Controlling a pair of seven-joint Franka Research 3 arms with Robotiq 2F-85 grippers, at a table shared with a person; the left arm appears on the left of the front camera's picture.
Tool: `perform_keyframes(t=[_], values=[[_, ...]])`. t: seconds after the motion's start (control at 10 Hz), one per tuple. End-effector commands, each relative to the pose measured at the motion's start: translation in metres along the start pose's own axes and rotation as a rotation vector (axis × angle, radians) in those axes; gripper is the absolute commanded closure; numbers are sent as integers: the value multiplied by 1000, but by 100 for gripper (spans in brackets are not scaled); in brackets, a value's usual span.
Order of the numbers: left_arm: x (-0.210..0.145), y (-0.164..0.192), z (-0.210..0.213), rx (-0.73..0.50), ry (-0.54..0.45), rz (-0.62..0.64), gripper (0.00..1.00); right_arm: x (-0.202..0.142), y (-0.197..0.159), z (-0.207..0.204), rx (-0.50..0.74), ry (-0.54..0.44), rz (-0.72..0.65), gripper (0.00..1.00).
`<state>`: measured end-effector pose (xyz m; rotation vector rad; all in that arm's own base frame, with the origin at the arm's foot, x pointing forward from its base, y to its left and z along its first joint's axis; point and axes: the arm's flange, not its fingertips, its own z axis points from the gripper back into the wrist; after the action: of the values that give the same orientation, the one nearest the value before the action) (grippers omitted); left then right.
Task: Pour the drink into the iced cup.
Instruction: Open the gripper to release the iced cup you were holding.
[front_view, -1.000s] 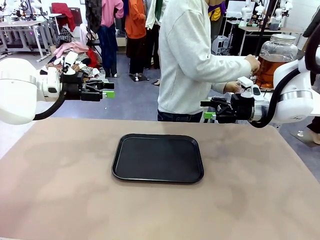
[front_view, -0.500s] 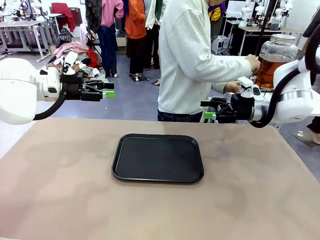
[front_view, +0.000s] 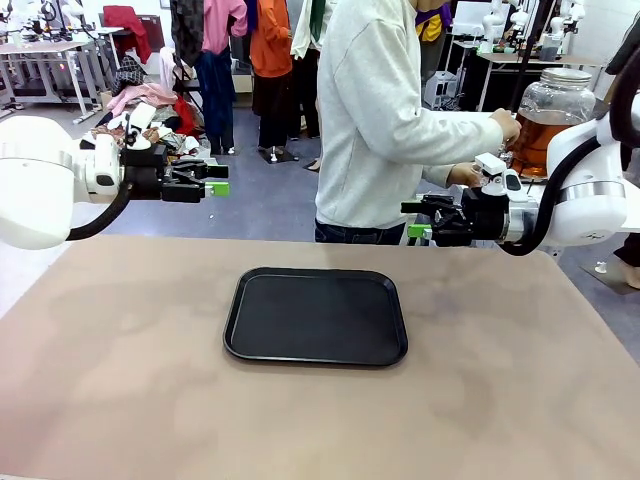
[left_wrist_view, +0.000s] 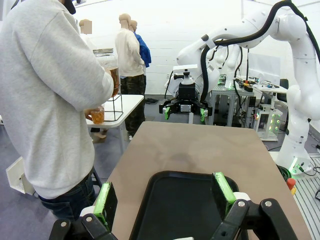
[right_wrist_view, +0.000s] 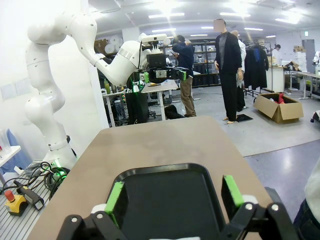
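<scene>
**Two idle arms, drink's at the dispenser**

Both tools are hanging above the desk (front_view: 120, 400) with nothing in them: left tool (front_view: 218, 180) has its fingers spread apart, right tool (front_view: 417, 220) same deal, wide open. You can see the gap clearly in each wrist view, green pads well apart over the black tray (front_view: 316, 316), which is empty.

The drink (front_view: 538, 140) sits in a big round glass jar (front_view: 555, 115) on a side table past the right arm, roughly half full of amber liquid. The person stands at the far edge, one hand (front_view: 505, 127) up at the jar and the other hand (left_wrist_view: 95, 114) holding a small cup (left_wrist_view: 98, 116) with some amber in it. Looks like filling is underway, my guess anyway. Can't tell if there's ice in it.

Handling-wise: I'd expect a small clear cup like that to be light, probably wet and slippery outside, and sloshy. Grab it mid-wall, keep it upright, go gentle on the squeeze.
</scene>
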<state>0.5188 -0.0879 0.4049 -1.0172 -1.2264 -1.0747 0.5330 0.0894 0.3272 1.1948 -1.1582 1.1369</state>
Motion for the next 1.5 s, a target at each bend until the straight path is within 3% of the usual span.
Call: perform_keyframes(t=[0.0,1.4], values=[[2,0,-1,12,-8,0,0,2,-2,-1,2,-1,4,0],[2,0,-1,12,-8,0,0,2,-2,-1,2,-1,4,0]])
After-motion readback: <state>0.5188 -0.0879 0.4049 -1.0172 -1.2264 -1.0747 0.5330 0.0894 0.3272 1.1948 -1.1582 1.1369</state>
